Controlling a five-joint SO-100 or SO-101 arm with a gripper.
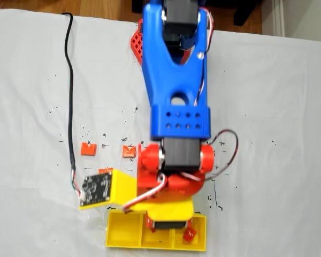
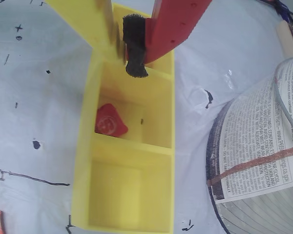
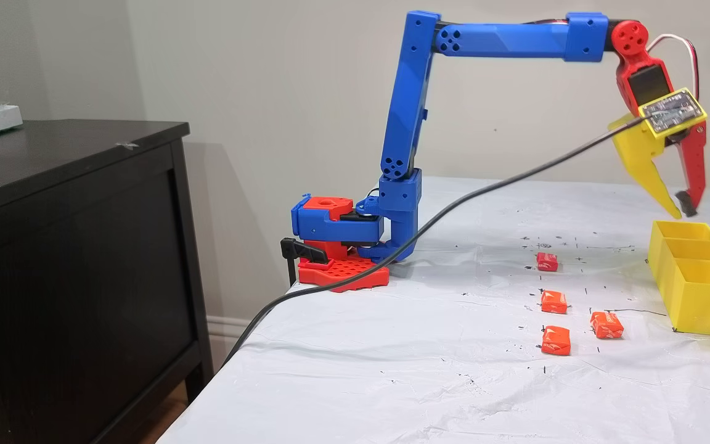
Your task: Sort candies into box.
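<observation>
Closest to the side camera, four candies wait on the white desk [image 3: 392, 370]: one at the front [image 3: 555, 341], one beside it toward the box [image 3: 606, 325], another behind [image 3: 553, 301], and the farthest, a darker red one [image 3: 547, 261], nearer the arm's base. At the right edge sits the yellow box [image 3: 700, 296], and it is already getting filled: in the wrist view a candy [image 2: 110, 121] lies in the middle compartment, tipped against the box [image 2: 83, 161] wall, while the compartment nearer the wrist camera is bare. Above the box's far end hangs the gripper [image 3: 680, 208], its yellow and red fingers almost shut; the wrist view shows the gripper [image 2: 122, 53] with hardly a gap beside the black pad. So this reads as the moment just before a drop. The next move, by my judgement, is an opening of the fingers, then a swing back over the desk, a descent on one of the loose candies, and a squeeze square across its wrapper.
</observation>
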